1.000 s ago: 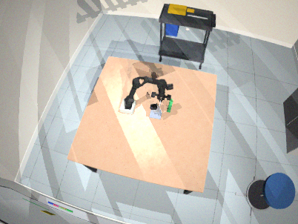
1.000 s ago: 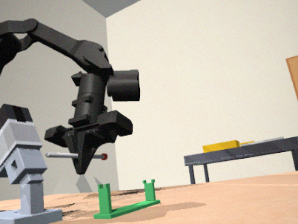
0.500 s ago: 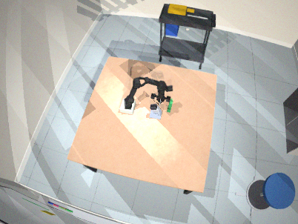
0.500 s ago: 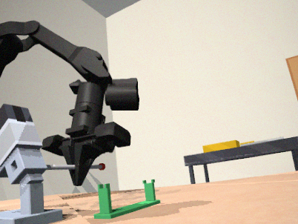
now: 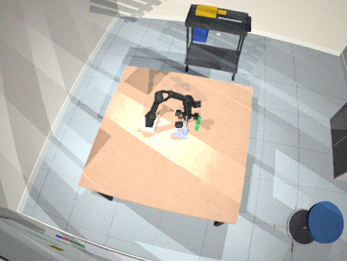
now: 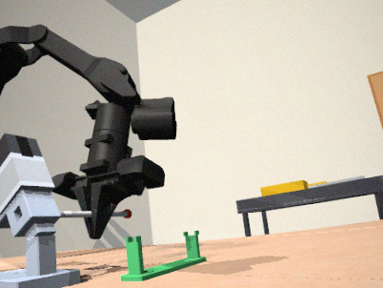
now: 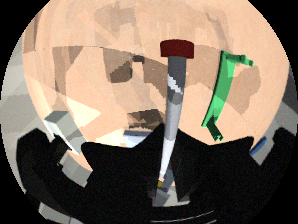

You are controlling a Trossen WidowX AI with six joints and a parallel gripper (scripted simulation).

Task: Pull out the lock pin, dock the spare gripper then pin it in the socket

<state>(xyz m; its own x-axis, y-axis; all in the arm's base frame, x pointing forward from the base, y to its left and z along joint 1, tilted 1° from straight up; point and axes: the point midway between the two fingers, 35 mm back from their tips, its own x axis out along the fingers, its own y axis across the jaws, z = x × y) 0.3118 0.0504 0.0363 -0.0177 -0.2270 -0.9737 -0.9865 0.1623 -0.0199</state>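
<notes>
Gripper [image 5: 186, 117] [image 6: 95, 234] [image 7: 164, 127] points down, its fingers clamped on the lock pin [image 5: 186, 122] [image 6: 76, 214] [image 7: 172, 110]. The pin lies close to level in the exterior view, crossing between the fingertips. Red head [image 6: 128, 214] [image 7: 177, 49] sticks out on one side; on the other, the pale shaft runs to the side of the mount [image 5: 180, 133] [image 6: 40, 253] [image 7: 135, 138]. At that end the shaft meets the socket block's outline; whether the tip is inside a hole or only in line with it, I cannot tell.

Mount: blue-grey, flat foot on the wooden table [image 5: 173, 181] [image 6: 286, 253] [image 7: 75, 75], short post, tilted block with a square opening in one face. Above the block sits a pale housing [image 6: 30, 169], tilted, with a dark top. How far it is seated is not readable from here.

Green cradle [image 5: 198, 123] [image 6: 171, 268] [image 7: 220, 95] stands on the table near the mount, apart from it: long foot, an upright at each end, tops notched. Nothing lies across the notches.

Arm [image 5: 173, 94] [image 6: 71, 57] arches high over the table, elbow raised, wrist bent down.

Beyond the table edge, a dark cart [image 5: 216, 24] [image 6: 310, 200] carries a yellow box [image 5: 206, 10] [image 6: 284, 188]. A round blue stool [image 5: 325, 221] stands on the floor, well apart from the table.
</notes>
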